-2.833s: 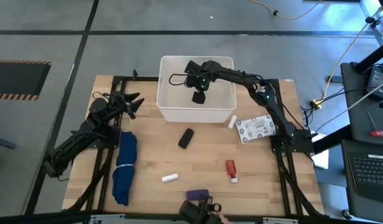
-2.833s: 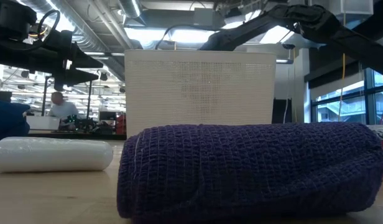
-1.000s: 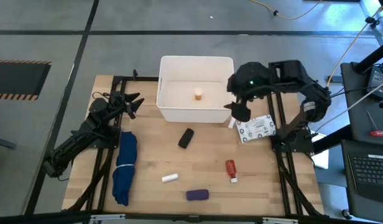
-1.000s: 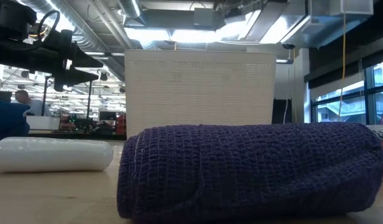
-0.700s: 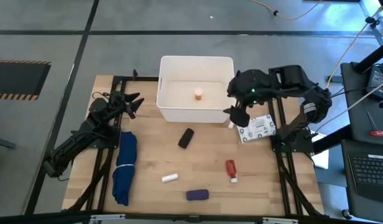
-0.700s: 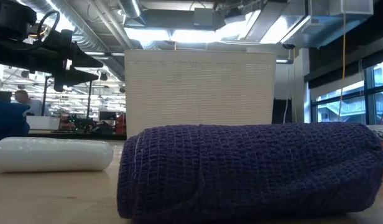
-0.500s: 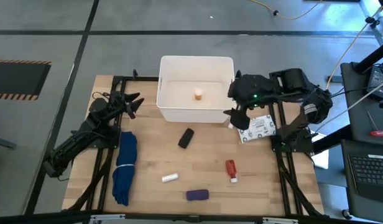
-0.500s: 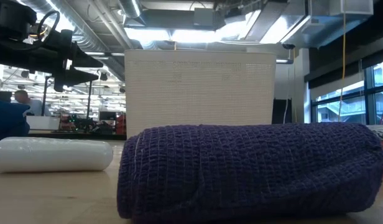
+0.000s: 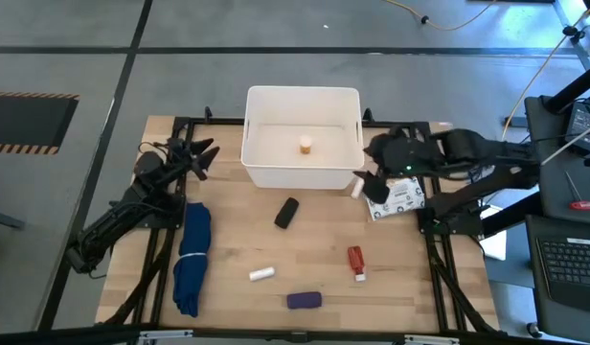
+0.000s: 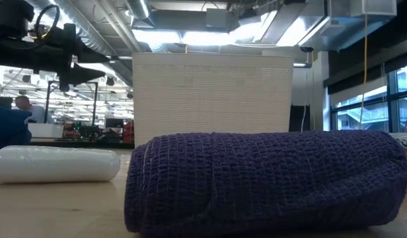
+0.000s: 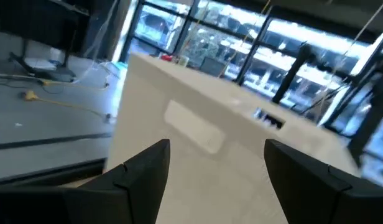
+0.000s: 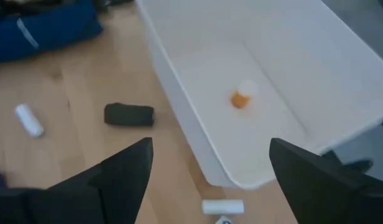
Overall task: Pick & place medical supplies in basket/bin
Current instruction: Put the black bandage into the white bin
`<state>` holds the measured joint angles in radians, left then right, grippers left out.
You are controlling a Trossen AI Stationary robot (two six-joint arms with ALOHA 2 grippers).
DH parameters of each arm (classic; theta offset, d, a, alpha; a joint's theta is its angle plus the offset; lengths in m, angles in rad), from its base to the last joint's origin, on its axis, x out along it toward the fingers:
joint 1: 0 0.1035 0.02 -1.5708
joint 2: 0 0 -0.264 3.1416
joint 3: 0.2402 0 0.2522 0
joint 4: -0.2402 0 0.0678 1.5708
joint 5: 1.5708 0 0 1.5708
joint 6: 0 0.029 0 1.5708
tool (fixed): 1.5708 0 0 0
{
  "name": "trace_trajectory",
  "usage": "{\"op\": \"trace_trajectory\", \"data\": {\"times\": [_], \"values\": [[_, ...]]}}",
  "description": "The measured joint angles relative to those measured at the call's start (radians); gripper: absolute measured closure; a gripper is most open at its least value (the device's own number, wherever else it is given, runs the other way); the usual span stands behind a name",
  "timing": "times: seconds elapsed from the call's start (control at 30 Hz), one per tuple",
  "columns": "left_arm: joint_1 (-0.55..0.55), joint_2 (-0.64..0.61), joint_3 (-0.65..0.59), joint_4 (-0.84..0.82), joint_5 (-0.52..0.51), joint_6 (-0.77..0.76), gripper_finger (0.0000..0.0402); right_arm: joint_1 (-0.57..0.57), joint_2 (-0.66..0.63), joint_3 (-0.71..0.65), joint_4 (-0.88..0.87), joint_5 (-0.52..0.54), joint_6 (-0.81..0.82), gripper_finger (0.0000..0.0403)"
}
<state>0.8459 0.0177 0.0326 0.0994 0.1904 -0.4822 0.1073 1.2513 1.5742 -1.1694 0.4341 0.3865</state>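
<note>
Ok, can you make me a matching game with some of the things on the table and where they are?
Things:
1. vial
2. black piece
3. purple roll
4. blister pack

Places:
A. nearest the table's front edge
B. inside the tub
C. right of the tub, under the right end effector
D. on the wood just in front of the tub

Pairs: 1-B, 2-D, 3-A, 4-C
</note>
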Motion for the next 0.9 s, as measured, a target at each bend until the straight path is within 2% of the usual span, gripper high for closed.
{"op": "trace_trajectory", "data": {"times": [0.1,0.2,0.4,0.57,0.67,0.77,0.9], "values": [[-0.012,0.0,0.0,0.119,0.069,-0.036,0.0148,-0.001,-0.112,-0.13,0.058,0.024,0.034,0.0081],[-0.043,0.002,0.02,0.239,0.086,-0.013,0.0148,0.0,-0.241,-0.266,0.169,0.067,0.026,0.0081],[-0.121,0.101,0.202,0.144,0.082,0.074,0.0148,-0.001,-0.444,-0.568,0.44,0.071,-0.029,0.0081],[-0.217,0.332,0.401,0.056,0.08,0.222,0.0148,-0.001,-0.599,-0.783,0.563,0.062,-0.021,0.0081],[-0.294,0.511,0.531,-0.012,0.078,0.298,0.0148,-0.001,-0.696,-0.849,0.605,0.061,-0.021,0.0081],[-0.373,0.688,0.686,-0.201,0.051,0.381,0.0148,-0.001,-0.79,-0.859,0.611,0.062,-0.027,0.0081],[-0.502,0.914,0.906,-0.508,-0.056,0.44,0.0148,-0.001,-0.897,-0.836,0.605,0.063,-0.097,0.0081]]}}
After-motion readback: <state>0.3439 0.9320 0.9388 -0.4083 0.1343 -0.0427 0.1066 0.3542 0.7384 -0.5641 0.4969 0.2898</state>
